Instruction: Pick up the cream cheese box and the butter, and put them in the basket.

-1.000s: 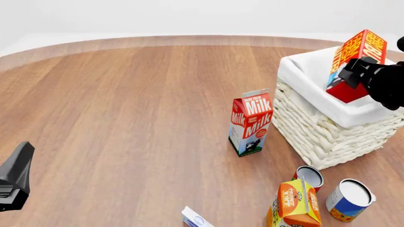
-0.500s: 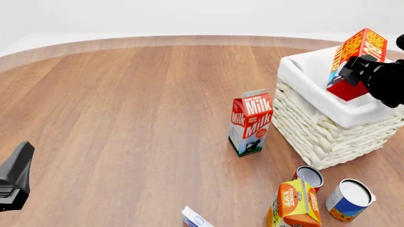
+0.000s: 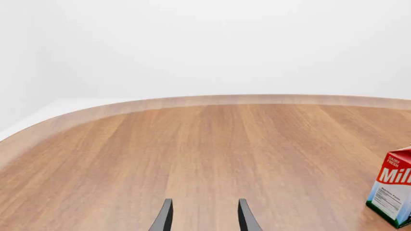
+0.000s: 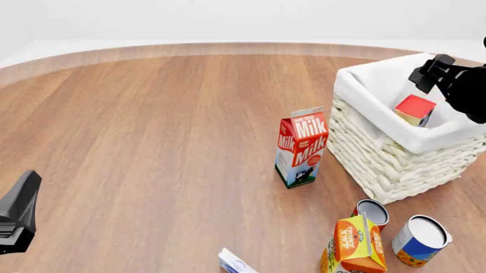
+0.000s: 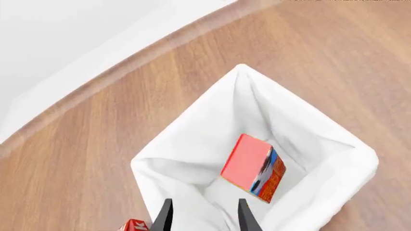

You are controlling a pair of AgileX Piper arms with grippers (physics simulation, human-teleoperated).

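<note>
Now: my butter (image 4: 415,109) lies inside the basket (image 4: 379,153), free of any grip, standing on end and tilted against the cloth liner, its red end face up.
Right pincer (image 4: 429,73): spread and holding nothing, hanging above the basket's far side; the right wrist view looks straight down between the fingers (image 5: 163,219) onto the carton in the liner.
Left pincer (image 3: 204,219): spread and holding nothing, low over bare desk (image 4: 152,142) at the near left; only a dark part of that arm shows in the front view.
Next thing: cream cheese box (image 4: 234,263), on the desk at the near edge of the front view, only its upper corner showing there, the rest cut off by the frame.
Which way it lies: toward me and to the right of my left pincer; toward me and well to the left of my right pincer, with the milk carton (image 4: 301,148), the orange juice carton (image 4: 354,244) and two cans (image 4: 421,239) between it and the basket.
Nearer arm: I judge the left, since its path to the box is open desk.
Long axis: I cannot tell; too little of the box is in view, and neither wrist view shows it.
Carry after: the basket stands far right, well apart from the box.
</note>
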